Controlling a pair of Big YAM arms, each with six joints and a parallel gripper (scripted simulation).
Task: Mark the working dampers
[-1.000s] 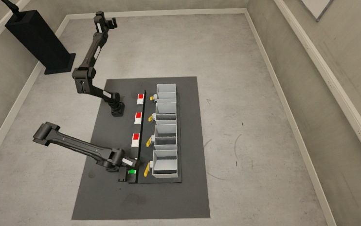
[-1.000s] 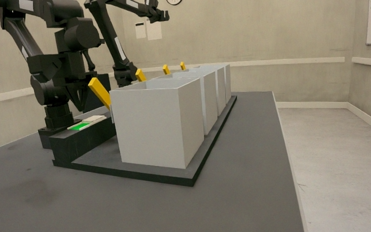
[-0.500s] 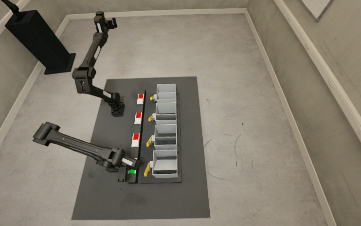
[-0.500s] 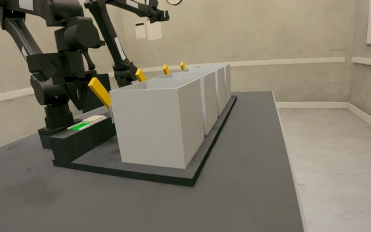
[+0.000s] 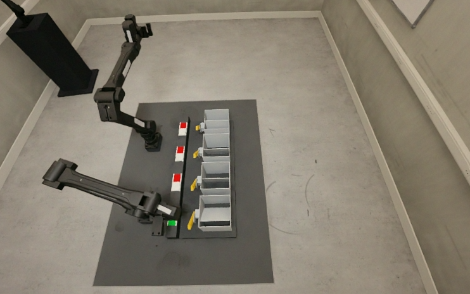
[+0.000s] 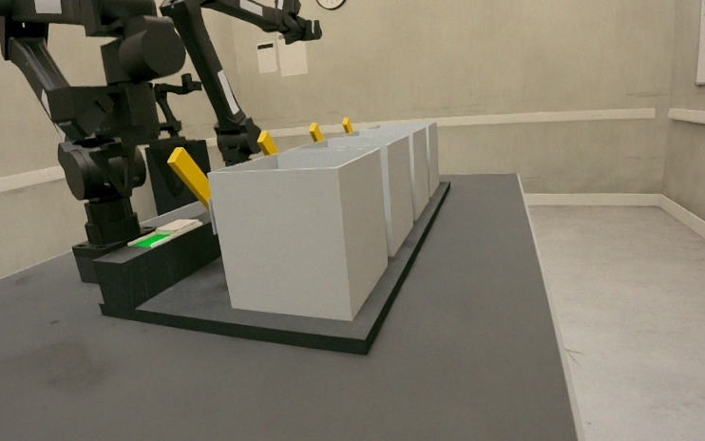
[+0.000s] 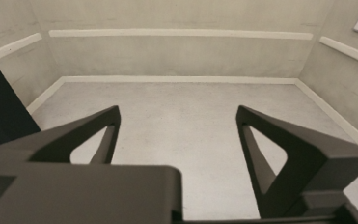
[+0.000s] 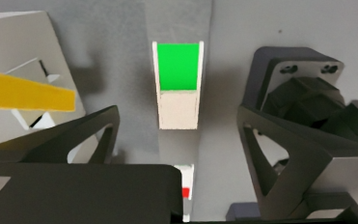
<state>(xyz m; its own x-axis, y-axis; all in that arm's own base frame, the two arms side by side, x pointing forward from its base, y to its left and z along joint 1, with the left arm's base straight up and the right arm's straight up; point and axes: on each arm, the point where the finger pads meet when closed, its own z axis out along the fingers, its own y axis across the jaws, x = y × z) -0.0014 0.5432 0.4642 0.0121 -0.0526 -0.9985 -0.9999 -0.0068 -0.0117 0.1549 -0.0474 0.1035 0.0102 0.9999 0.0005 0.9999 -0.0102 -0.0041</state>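
Four grey dampers stand in a row, nearest, second, third and farthest, each behind its own slider. The nearest one's yellow lever is tilted. The nearest slider's window shows full green, its white cover at the other end. The second slider, third slider and farthest slider show red. My right gripper is open and empty above the nearest slider. My left gripper is open and empty, raised far from the dampers.
A low black rail carries the sliders in front of the levers. The right arm's base stands close beside the nearest slider. The left arm's base stands near the farther sliders. A black pedestal stands at the back left.
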